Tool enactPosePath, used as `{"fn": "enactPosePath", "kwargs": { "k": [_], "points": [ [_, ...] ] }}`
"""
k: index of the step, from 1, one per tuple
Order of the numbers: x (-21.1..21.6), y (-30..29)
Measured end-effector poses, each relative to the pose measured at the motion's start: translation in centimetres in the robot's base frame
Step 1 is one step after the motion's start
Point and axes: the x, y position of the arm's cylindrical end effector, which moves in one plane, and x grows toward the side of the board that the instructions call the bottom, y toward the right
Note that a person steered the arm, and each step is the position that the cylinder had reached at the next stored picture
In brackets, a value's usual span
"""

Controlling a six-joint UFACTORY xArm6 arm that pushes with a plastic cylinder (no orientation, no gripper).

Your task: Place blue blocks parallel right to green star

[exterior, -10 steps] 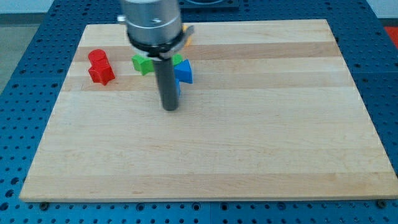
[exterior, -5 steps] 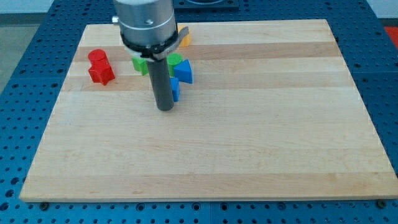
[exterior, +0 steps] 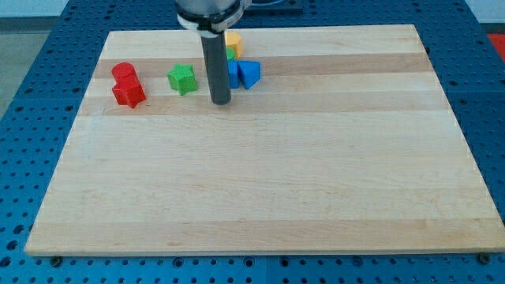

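Note:
A green star [exterior: 182, 79] lies on the wooden board [exterior: 260, 173] near the view's top left. My tip [exterior: 220, 101] rests on the board just to the star's right and slightly below it. Right behind the rod a blue block [exterior: 233, 74] is partly hidden, its shape unclear. A blue triangular block [exterior: 250, 73] lies just to its right. Both blue blocks are roughly level with the star.
Two red blocks [exterior: 126, 85] sit close together at the view's left. A yellow block [exterior: 232, 39] and a green block [exterior: 230, 54] lie above the blue ones, partly hidden by the rod.
My tip has moved toward the view's top and slightly right. The blue blocks have shifted up and right, now level with the green star. The arm's body is now mostly out of view.

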Motion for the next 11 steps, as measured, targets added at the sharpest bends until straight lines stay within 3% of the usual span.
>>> {"fn": "enactPosePath", "kwargs": {
  "k": [2, 6, 9, 11],
  "points": [
    [0.8, -2.3],
    [-6.3, -3.9],
    [-7.1, 9.4],
    [-10.3, 9.0]
  ]
}}
